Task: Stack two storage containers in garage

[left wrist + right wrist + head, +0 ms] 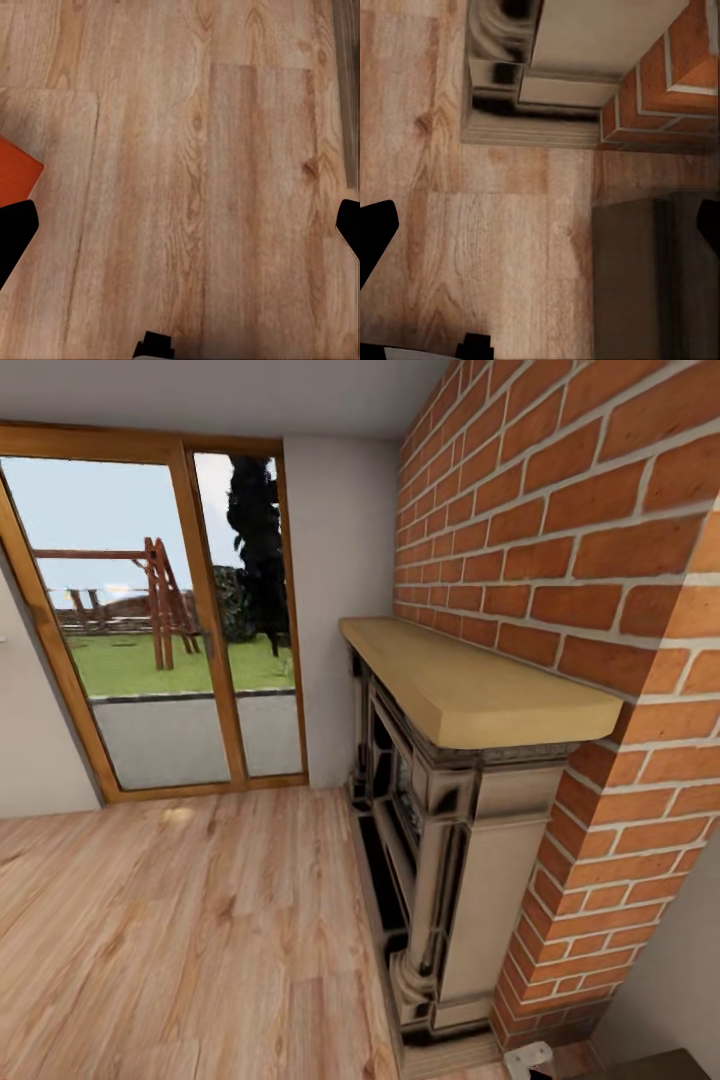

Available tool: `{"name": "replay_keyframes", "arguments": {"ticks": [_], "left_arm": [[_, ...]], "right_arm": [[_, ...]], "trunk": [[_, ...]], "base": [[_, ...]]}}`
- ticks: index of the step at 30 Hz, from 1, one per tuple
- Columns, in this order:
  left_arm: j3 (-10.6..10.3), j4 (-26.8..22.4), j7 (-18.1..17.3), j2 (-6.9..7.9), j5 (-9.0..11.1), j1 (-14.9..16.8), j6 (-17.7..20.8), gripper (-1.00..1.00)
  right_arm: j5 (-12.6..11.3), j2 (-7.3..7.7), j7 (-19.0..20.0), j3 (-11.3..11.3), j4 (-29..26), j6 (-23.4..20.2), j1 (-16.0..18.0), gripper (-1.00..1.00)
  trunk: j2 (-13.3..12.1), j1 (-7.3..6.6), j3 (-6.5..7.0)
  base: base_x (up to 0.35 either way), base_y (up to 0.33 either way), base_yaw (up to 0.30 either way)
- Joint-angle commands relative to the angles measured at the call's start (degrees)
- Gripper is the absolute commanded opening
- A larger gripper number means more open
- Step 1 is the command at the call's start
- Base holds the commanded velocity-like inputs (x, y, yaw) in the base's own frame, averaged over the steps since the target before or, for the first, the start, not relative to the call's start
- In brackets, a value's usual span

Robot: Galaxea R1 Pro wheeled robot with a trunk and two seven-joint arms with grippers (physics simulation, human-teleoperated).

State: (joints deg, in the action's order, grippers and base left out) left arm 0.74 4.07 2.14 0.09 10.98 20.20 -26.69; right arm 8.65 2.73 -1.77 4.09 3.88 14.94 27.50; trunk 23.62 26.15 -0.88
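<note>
Facing the brick fireplace (470, 780) in the living room, I see wood-plank flooring (180, 940) and a glass door (150, 620) to the garden. My left gripper (180, 225) hangs spread wide over the planks, holding nothing; a corner of an orange bin (16, 171) lies near one fingertip (15, 232). My right gripper (540, 225), also wide and empty, hovers near the fireplace base, beside a dark brown chest (652, 285).
</note>
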Motion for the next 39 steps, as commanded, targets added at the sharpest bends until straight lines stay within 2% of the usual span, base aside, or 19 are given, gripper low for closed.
{"name": "replay_keyframes", "arguments": {"ticks": [1,13,39], "left_arm": [[0.0,0.2,0.1,0.00,0.0,0.1,-0.4,1.00],[0.0,0.2,0.0,0.00,0.0,0.1,-0.4,1.00],[0.0,0.3,0.0,0.00,0.0,0.1,-0.6,1.00]], "right_arm": [[0.2,-0.01,-0.2,0.4,0.3,0.4,0.1,1.00],[0.2,-0.01,-0.2,0.4,0.3,0.4,0.1,1.00],[0.2,-0.01,-0.2,0.4,0.3,0.4,0.1,1.00]], "trunk": [[0.1,0.07,-0.09],[0.1,0.07,-0.09],[0.1,0.07,-0.09]], "base": [[0.325,-0.087,0.000],[0.284,-0.017,0.065],[0.007,0.000,0.293]]}}
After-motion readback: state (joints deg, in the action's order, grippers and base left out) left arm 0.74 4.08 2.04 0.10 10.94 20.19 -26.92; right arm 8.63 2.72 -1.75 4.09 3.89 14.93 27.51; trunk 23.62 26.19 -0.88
